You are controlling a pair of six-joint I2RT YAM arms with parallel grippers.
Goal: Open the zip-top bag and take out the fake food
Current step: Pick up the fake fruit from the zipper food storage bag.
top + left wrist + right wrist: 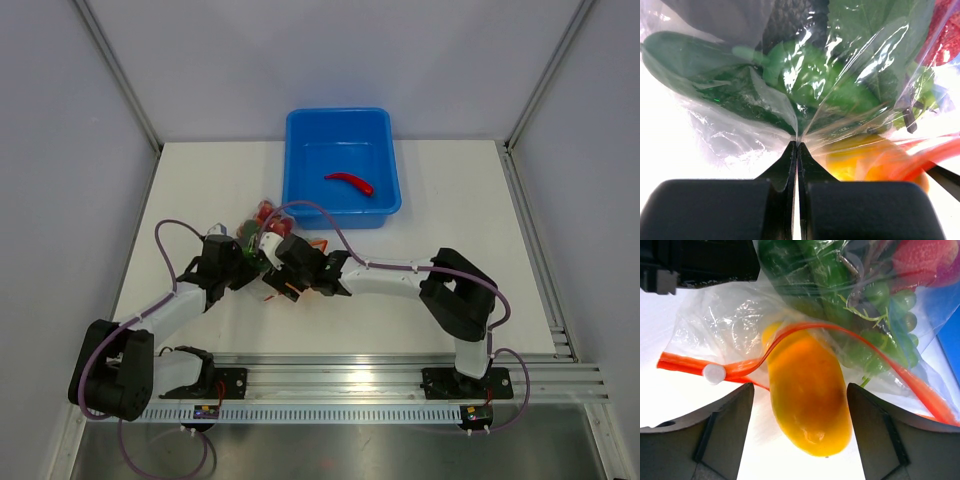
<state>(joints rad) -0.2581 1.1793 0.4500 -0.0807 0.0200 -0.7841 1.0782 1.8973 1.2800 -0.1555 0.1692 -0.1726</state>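
Note:
The zip-top bag [266, 222] lies on the white table between both arms, its clear plastic [730, 130] crinkled. My left gripper [797, 144] is shut on a pinch of the bag's wall, with green vegetables [810, 75] just behind the film. My right gripper [800, 407] is open. Its fingers [727, 412] stand on either side of an orange-yellow fruit [807, 395] that pokes out through the bag's mouth. The orange-red zip strip [685, 364] curves over the fruit, with a white slider [714, 374] on it. A red chili [349, 182] lies in the blue tub [296, 150].
The blue tub stands at the back centre, just beyond the bag. More fake food, green grapes [885, 295] and a red piece [920, 257], fills the bag's far end. White table surface [450, 210] lies to the right; a metal rail [400, 355] runs along the near edge.

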